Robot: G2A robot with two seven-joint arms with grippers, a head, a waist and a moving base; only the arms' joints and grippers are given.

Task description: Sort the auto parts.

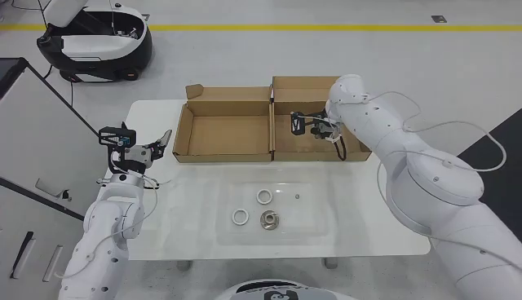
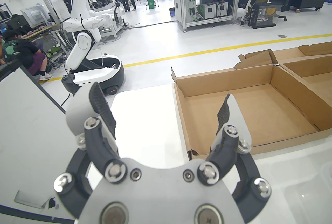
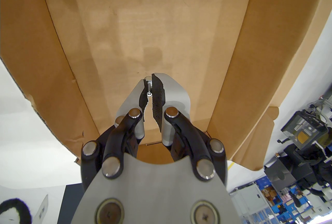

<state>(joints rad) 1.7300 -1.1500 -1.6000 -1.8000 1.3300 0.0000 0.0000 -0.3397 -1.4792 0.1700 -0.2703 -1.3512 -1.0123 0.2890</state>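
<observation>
The right hand (image 3: 150,79) pinches a small screw (image 3: 148,87) over a cardboard box (image 3: 181,14); the left hand (image 2: 161,89), spread wide, hangs beside the neighbouring box (image 2: 259,110), rings (image 1: 264,196) lying on the surface (image 1: 188,218) in front of both.

A white surface (image 1: 192,206) stands on a grey floor (image 1: 245,55) crossed by a yellow line (image 1: 326,28). Another white robot (image 1: 94,43) stands beyond it.

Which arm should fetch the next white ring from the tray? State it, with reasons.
Left, probably. The left claw is open and empty beside the left box, while the right claw is shut on a small screw over the right box. A white ring lies in the tray.
</observation>
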